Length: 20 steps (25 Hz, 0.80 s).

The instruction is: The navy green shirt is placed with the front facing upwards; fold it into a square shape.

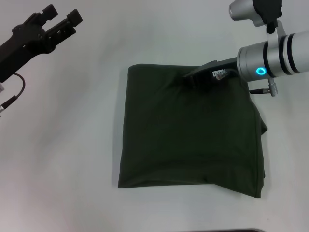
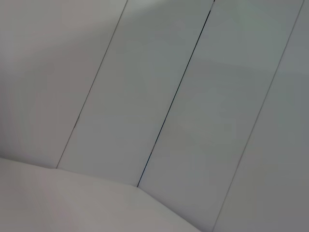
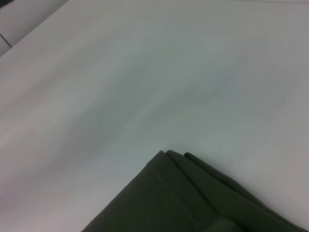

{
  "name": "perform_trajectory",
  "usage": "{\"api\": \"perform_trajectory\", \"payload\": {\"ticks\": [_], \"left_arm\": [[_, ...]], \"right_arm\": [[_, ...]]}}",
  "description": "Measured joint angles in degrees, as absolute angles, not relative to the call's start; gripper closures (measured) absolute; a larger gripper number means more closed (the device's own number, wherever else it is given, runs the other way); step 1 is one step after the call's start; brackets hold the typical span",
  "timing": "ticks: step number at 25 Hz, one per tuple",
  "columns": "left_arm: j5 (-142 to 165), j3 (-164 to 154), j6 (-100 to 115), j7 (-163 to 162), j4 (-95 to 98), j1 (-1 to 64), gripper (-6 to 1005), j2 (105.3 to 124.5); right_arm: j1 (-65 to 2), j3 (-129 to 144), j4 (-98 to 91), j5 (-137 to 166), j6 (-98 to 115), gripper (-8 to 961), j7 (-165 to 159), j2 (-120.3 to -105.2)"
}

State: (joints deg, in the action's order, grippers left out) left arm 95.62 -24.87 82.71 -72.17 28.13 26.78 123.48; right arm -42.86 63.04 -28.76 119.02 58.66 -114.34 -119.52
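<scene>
The shirt (image 1: 190,133) is lying mid-table (image 1: 72,145), already nearly square (soft, light, limp, best pinched at layered corners), the right gripper (image 1: 195,77) is resting on its far edge, grip unreadable, and the left gripper (image 1: 60,20) is hovering released, well apart.

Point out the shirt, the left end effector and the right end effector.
navy green shirt (image 1: 188,140), head view, middle of folded cloth.
left end effector (image 1: 62,18), head view, between its fingertips.
right end effector (image 1: 193,77), head view, tip on shirt's far edge.
</scene>
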Motion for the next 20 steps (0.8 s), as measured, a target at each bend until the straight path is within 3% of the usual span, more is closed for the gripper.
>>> {"api": "perform_trajectory", "payload": {"ticks": [11, 20], "left_arm": [[95.61, -24.73, 82.49, -72.08, 28.08, 26.8, 95, 123.55], [95.52, -24.25, 82.66, -72.08, 28.05, 26.74, 96, 123.57]], "right_arm": [[-40.41, 62.32, -32.8, 115.52, 62.93, 932, -112.11, -119.4], [-35.22, 61.74, -36.36, 110.86, 77.08, 932, -106.99, -117.52]]}}
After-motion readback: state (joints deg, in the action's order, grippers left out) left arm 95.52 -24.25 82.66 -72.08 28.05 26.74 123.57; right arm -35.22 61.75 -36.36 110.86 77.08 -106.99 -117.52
